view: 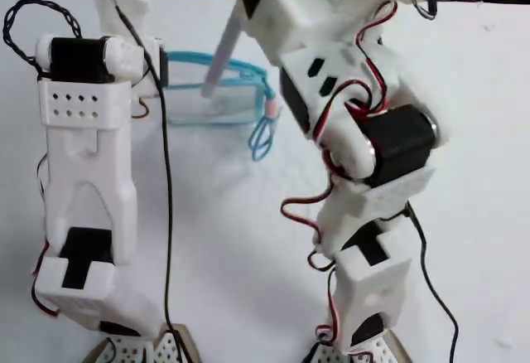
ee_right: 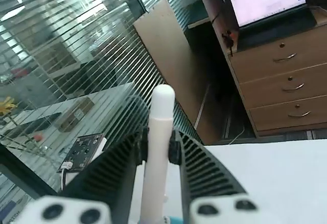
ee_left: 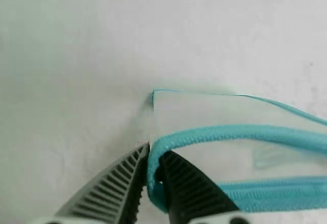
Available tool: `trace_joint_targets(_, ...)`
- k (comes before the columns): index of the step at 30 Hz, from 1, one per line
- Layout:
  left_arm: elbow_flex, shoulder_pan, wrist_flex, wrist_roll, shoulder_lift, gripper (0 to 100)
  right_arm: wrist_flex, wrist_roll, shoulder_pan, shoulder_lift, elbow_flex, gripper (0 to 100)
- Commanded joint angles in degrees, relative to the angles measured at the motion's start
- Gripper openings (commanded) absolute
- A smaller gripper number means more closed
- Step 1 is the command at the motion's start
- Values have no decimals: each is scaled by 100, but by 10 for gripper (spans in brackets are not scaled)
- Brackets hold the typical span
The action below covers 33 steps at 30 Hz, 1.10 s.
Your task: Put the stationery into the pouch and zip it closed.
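The clear pouch (view: 217, 108) lay on the white worktop (view: 232, 230), on the far side between the two arms. The left end effector (ee_left: 153, 175) pinched the pouch's blue zipper edge (ee_left: 230, 132) at its left end. The right end effector (ee_right: 158, 143) was squeezed tight on a white pen (ee_right: 162, 101). The pen leaned over, with its low tip at the pouch's top.

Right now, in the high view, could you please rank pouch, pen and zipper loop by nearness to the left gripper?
1. Pouch: its end is in the left gripper's fingers.
2. Pen: standing at the pouch's middle.
3. Zipper loop: off the pouch's far end.
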<state>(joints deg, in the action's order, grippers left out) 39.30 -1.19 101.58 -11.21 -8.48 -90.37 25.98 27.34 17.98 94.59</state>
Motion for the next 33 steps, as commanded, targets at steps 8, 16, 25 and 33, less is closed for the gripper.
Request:
trace_joint_targets(8,53,4,35,-26,-4,23,-1147,-1495,66,-1807,79,17)
trace_joint_targets(16,53,4,35,-26,-4,23,-1130,-2347,84,-3169,-1029,17)
trace_joint_targets(25,35,4,35,-18,-4,23,-1112,-2743,101,-5824,-6866,17)
trace_joint_targets(33,35,4,35,-18,-4,23,-593,-3859,84,-6343,-10690,17)
